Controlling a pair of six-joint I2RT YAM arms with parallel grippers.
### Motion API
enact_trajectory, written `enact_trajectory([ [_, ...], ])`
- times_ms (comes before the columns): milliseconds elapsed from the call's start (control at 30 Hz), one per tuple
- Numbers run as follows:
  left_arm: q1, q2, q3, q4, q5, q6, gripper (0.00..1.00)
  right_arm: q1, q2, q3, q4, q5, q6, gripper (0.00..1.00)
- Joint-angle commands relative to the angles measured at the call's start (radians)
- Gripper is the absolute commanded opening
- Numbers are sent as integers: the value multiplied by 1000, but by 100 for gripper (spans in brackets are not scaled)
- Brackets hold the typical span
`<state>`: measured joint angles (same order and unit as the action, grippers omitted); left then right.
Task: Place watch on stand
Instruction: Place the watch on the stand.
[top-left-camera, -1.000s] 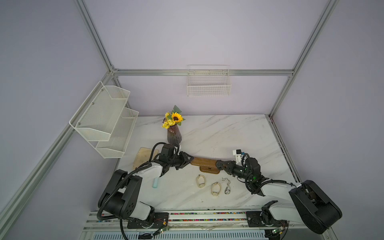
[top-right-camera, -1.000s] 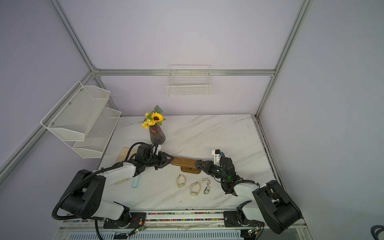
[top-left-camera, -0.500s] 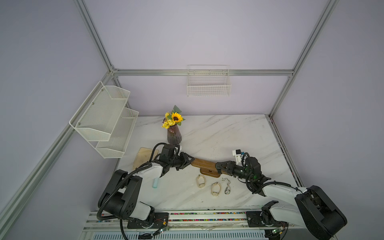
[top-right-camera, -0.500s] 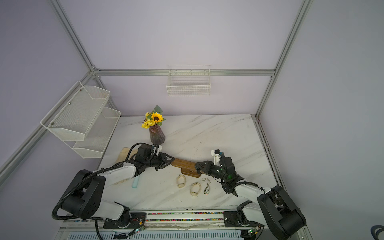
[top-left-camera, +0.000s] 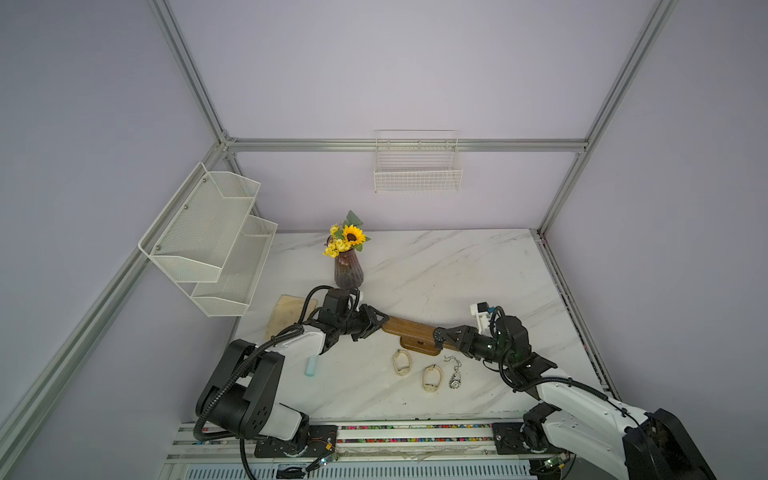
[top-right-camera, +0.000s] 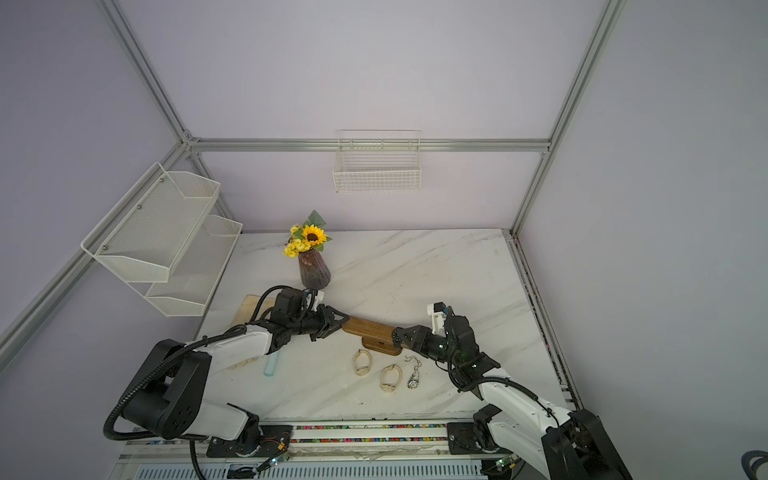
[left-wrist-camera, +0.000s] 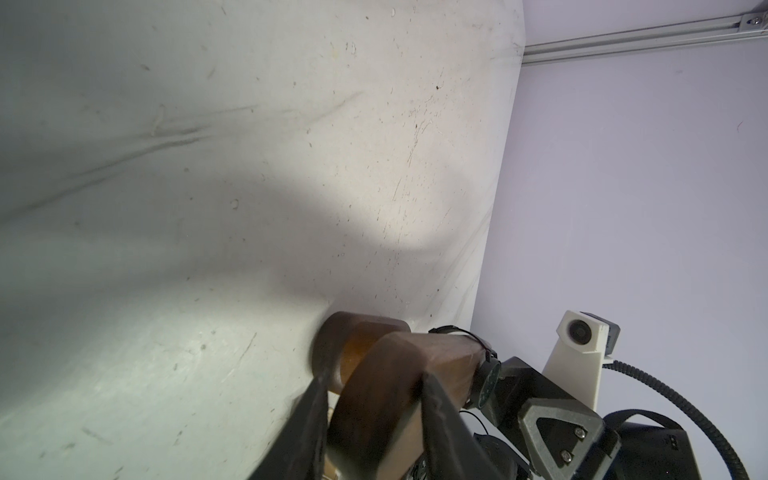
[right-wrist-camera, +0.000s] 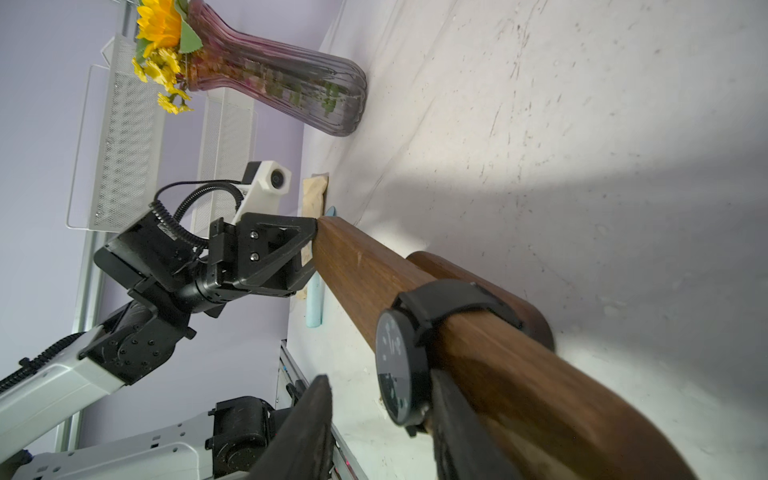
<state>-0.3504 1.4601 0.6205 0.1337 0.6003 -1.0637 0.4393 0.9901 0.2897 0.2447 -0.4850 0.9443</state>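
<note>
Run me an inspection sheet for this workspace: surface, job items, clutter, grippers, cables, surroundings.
Surface: marble table, scuffed and speckled.
Job's things: watch strapped round the stand bar, near one end; stand's base on the table.
Clutter: two bracelets, silver chain, blue tube, pale board, vase of flowers.
Grippers: left gripper shut on the bar's other end; right gripper open, jaws either side of the watch face.
Cables: black cable loops off the left wrist close to the vase; no snag seen.
Surroundings: wire basket on the back wall, mesh shelf on the side wall.
</note>
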Motion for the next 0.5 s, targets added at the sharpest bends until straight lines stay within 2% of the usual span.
enact_trajectory([
  [0,-1,-10,-25,-45,-14,4,37,-1,-11,18,-125,16,-29,43],
  [467,-3,-25,-13,-63,-15,8,37,-20,-185,110,-444,28,-94,42],
])
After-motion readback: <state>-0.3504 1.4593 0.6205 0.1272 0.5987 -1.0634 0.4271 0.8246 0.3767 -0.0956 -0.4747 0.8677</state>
